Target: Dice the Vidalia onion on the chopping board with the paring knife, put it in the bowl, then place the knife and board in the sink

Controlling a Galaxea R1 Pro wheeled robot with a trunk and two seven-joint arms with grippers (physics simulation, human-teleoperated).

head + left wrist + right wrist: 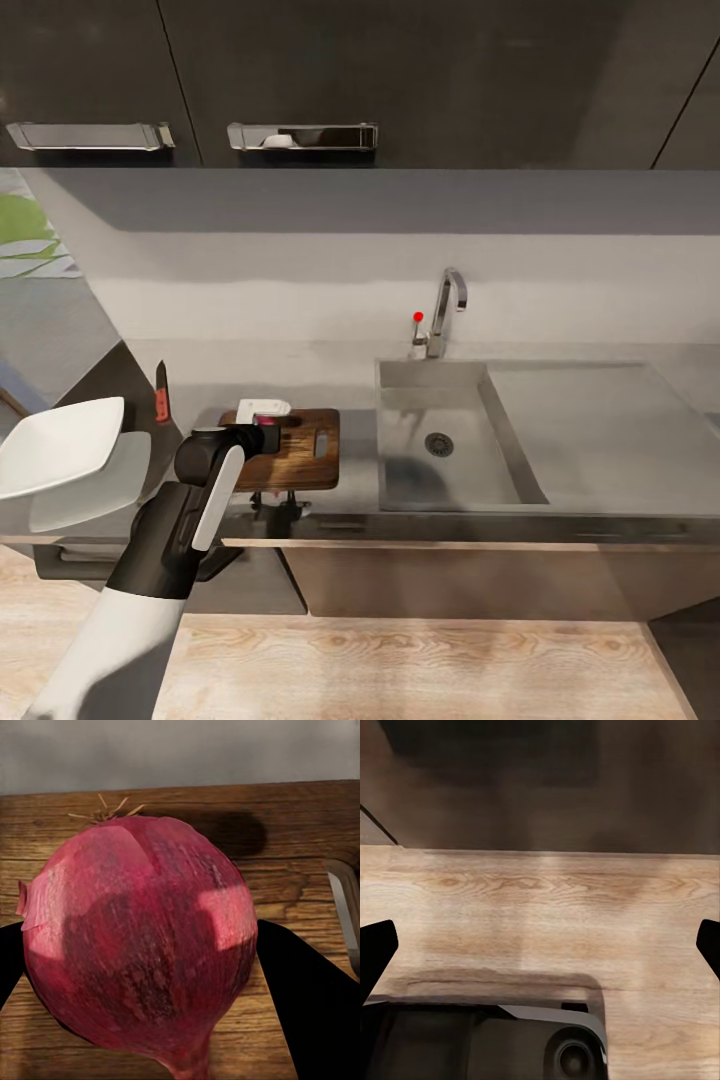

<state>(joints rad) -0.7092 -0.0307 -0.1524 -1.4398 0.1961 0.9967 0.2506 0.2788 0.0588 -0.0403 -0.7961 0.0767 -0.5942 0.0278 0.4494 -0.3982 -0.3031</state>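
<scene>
1. While the left tool (pixel 142 967) is clamped on the onion (pixel 139 945), with a dark finger pressing each flank, the onion hangs low over the chopping board (pixel 300 450); whether it touches the wood cannot be told.
2. Because the onion is round with a slick papery skin, letting go before it bears on the board could send it rolling, and the board's near edge lies close to the near edge of the table (pixel 600 430), so it might drop to the floor (pixel 420 660).
3. Rolling right is the other risk: the sink (pixel 445 455) sits just beside the board, and the onion could land back in the basin.
4. Since the paring knife (pixel 161 398) lies on the table left of the board, with the bowl (pixel 60 445) nearer and further left, a wide swing of the left arm could knock either one.
5. As the right tool (pixel 540 945) has its fingertips set wide apart over wood-grain floor, it holds nothing, so it seems poorly placed to steady a runaway onion.
</scene>
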